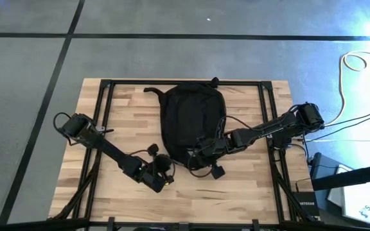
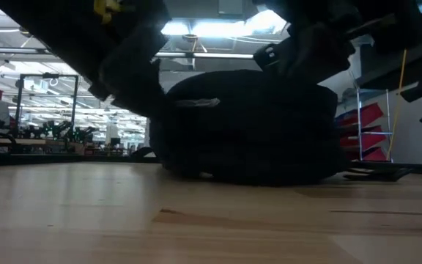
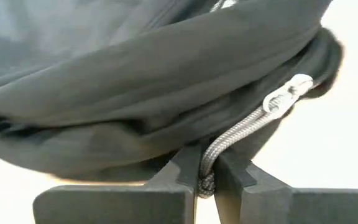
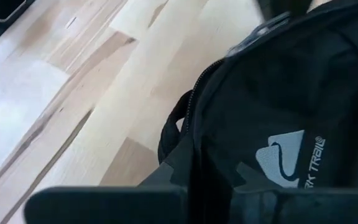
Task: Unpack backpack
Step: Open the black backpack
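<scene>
The black backpack (image 1: pixel 191 115) lies flat in the middle of the wooden table, its near end toward both grippers; it also shows in the low view (image 2: pixel 255 125). My left gripper (image 1: pixel 166 172) is at the backpack's near left corner, shut on a grey zipper pull cord (image 3: pixel 229 134) that leads to a silver slider (image 3: pixel 288 93). My right gripper (image 1: pixel 198 157) is at the backpack's near end, next to the pale logo (image 4: pixel 288 158), closed on black fabric. My left gripper pinches the free end of the grey pull cord (image 3: pixel 205 177) between its two fingers. The fingers come slanting down, from the table's near left side. The cord runs nearly straight from the fingers up to the slider on the backpack's edge. My right gripper has backpack fabric (image 4: pixel 213 168) between its two fingers, beside the zipper line and the logo. It comes slanting down from the table's right side. The fabric covers the fingertips, so one layer or a fold cannot be told. The backpack rests on the table.
Black frame rails (image 1: pixel 105 96) run along the table's left, right and far sides. Bare wood (image 1: pixel 127 115) lies left of the backpack and along the near edge. A white cable (image 1: pixel 349 70) lies on the floor to the right.
</scene>
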Robot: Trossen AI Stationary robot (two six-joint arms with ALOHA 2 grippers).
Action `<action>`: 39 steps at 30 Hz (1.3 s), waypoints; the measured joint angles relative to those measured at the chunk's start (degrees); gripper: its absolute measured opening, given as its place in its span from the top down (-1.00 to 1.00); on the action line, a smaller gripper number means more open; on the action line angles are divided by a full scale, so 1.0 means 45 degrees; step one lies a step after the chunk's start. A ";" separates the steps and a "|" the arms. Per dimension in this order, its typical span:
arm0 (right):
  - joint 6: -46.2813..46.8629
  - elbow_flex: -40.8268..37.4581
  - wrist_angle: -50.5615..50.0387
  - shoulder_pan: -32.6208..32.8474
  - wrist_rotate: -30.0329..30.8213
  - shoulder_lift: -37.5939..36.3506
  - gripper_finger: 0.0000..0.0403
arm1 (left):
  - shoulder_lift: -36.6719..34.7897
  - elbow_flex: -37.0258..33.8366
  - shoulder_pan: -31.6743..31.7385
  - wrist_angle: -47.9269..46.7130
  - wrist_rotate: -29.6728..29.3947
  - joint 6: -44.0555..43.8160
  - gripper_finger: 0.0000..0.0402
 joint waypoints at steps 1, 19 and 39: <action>-0.0005 0.0000 -0.0097 0.0005 -0.0029 0.0000 0.98 | 0.0005 -0.0007 0.0001 -0.0479 -0.0047 -0.0373 0.95; -0.1318 0.0000 -0.1718 0.1611 -0.3694 -0.0005 0.99 | 0.0005 -0.0157 0.0715 -0.4262 -0.1421 -0.2883 0.95; -0.1955 -0.0015 -0.1264 0.1685 -0.4071 -0.0369 1.00 | 0.0019 -0.1935 0.1753 0.2151 0.0076 0.0975 0.45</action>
